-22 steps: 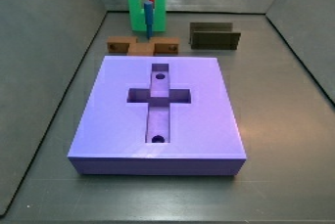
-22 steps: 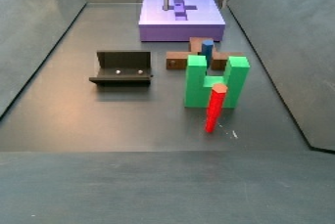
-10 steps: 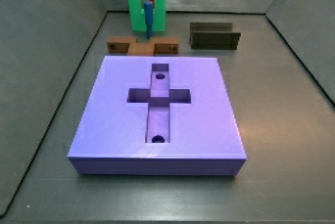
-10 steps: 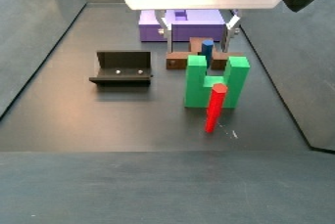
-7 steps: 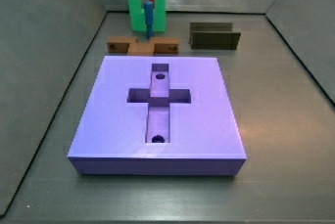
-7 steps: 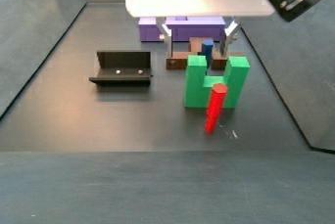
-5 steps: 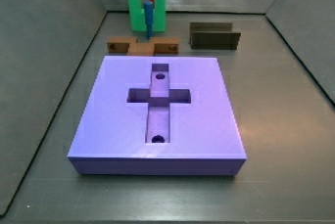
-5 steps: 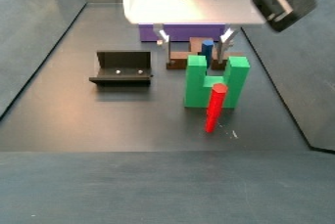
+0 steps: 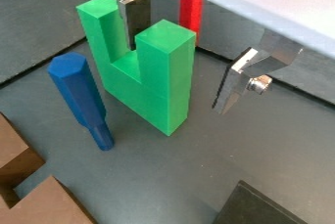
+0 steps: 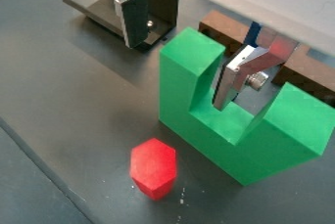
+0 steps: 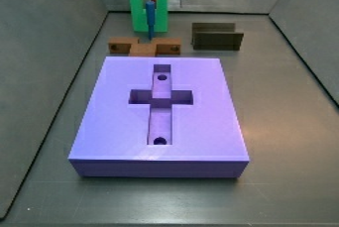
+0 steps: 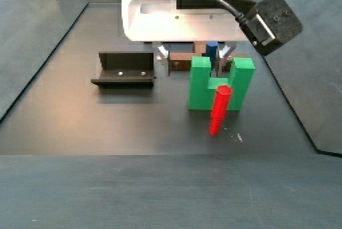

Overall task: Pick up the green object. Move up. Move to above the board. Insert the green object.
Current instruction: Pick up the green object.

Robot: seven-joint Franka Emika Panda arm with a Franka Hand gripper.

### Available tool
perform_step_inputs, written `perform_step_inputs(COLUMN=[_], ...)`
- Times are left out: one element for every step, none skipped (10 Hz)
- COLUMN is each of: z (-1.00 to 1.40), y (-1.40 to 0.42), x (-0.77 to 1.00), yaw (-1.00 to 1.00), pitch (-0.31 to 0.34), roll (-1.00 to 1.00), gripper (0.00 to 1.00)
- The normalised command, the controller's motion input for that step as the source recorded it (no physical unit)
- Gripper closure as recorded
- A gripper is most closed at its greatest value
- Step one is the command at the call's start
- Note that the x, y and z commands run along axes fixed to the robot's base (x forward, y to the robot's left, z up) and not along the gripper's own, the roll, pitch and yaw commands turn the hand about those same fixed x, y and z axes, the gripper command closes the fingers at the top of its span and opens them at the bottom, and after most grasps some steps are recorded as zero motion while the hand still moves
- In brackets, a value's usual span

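Note:
The green object (image 9: 141,67) stands upright on the floor, prongs up, and also shows in the other wrist view (image 10: 233,111) and in both side views (image 11: 146,13) (image 12: 214,85). My gripper (image 9: 183,67) is open and low around one prong. One finger sits in the slot between the prongs and the other outside that prong, as the other wrist view shows (image 10: 181,71). I cannot tell whether the pads touch it. The board (image 11: 166,112) lies apart from it on the floor with its cross recess empty.
A thin blue post (image 9: 81,101) and a separate red post stand right beside the green object. A brown block (image 11: 143,46) and a dark olive U-shaped block (image 11: 217,37) lie between it and the board. Grey walls enclose the floor.
The gripper has come down over the green object. Its fingers now straddle one prong. The pieces have not moved.

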Motion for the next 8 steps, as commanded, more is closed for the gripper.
perform_step_inputs(z=[-0.17, -0.17, -0.12, -0.07, 0.00, 0.00, 0.00, 0.00], y=[0.00, 0.00, 0.00, 0.00, 0.00, 0.00, 0.00, 0.00], x=[0.00, 0.00, 0.00, 0.00, 0.00, 0.00, 0.00, 0.00], yaw=[-0.06, -0.07, -0.05, -0.03, 0.00, 0.00, 0.00, 0.00], pitch=[0.000, 0.000, 0.003, 0.000, 0.000, 0.000, 0.000, 0.000], roll=[-0.05, -0.03, -0.02, 0.00, 0.00, 0.00, 0.00, 0.00], gripper=[0.00, 0.00, 0.00, 0.00, 0.00, 1.00, 1.00, 1.00])
